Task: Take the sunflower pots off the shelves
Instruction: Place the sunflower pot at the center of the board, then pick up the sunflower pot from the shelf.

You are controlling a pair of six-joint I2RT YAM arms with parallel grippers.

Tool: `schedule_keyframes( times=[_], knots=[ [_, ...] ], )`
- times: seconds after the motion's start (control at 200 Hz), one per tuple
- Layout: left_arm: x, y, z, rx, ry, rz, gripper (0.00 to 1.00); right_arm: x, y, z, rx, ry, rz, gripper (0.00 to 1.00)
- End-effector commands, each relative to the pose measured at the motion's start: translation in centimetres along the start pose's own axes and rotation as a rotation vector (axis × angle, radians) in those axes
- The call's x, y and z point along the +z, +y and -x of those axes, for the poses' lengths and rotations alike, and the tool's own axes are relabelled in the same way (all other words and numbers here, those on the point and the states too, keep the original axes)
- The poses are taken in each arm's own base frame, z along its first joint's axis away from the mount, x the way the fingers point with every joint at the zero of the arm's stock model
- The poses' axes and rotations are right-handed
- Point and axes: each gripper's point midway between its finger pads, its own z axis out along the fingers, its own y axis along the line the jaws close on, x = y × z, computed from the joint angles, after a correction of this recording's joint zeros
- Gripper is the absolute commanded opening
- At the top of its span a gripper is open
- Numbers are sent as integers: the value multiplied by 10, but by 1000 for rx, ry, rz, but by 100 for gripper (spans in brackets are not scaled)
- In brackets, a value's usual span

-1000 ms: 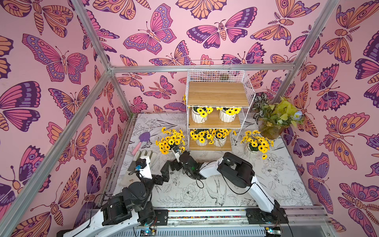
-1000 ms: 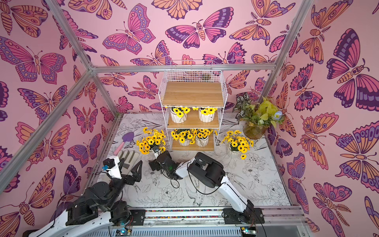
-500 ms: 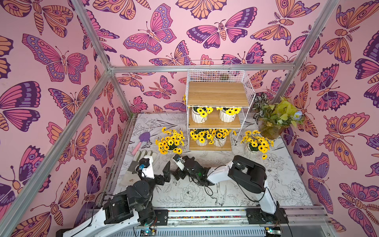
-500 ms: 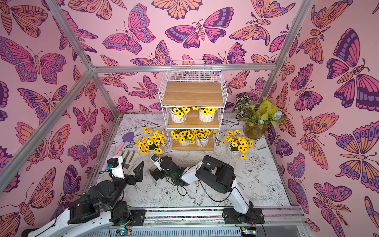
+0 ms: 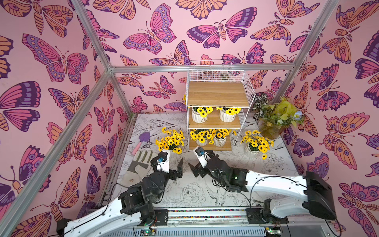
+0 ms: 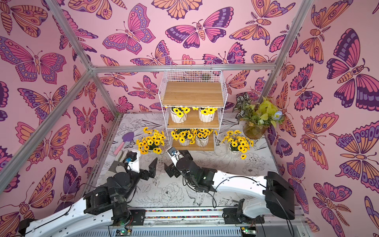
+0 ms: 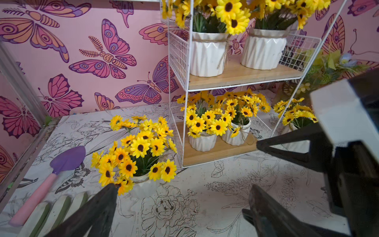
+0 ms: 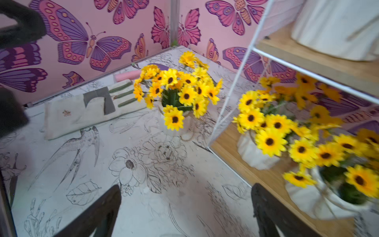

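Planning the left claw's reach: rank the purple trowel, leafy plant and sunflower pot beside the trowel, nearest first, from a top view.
From the left claw:
1. Sunflower pot, just ahead, left of shelves.
2. Purple trowel, far left.
3. Leafy plant, far right corner.

Finding no words, numbers, labels or signs to read anywhere.
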Motion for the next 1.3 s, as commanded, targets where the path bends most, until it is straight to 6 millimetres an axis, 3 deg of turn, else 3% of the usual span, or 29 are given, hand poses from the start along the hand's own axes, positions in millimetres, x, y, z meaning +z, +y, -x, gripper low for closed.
schedule_keyframes(
  times=[0.0,0.3,0.506,0.601,0.636,0.796,1.031,1.297],
  knots=[
    [12,-32,38,34,-69,-78,100,-28,-42,-30,-17,111,-165,99],
    [52,-89,75,60,-106,-159,100,-105,-110,-11,39,46,-372,99],
    [80,-143,82,66,-106,-309,100,-142,-149,-7,98,48,-475,99],
    [98,-159,83,79,-73,-348,100,-152,-164,-12,141,70,-486,99],
    [112,-167,69,98,-40,-361,100,-156,-169,-12,147,71,-491,99],
    [149,-174,61,30,-24,-428,99,-165,-182,-12,178,90,-508,99],
    [191,-185,47,55,-46,-454,100,-160,-187,-22,199,122,-512,99],
    [190,-196,56,56,-89,-501,100,-157,-196,-35,232,150,-531,99]
  ],
)
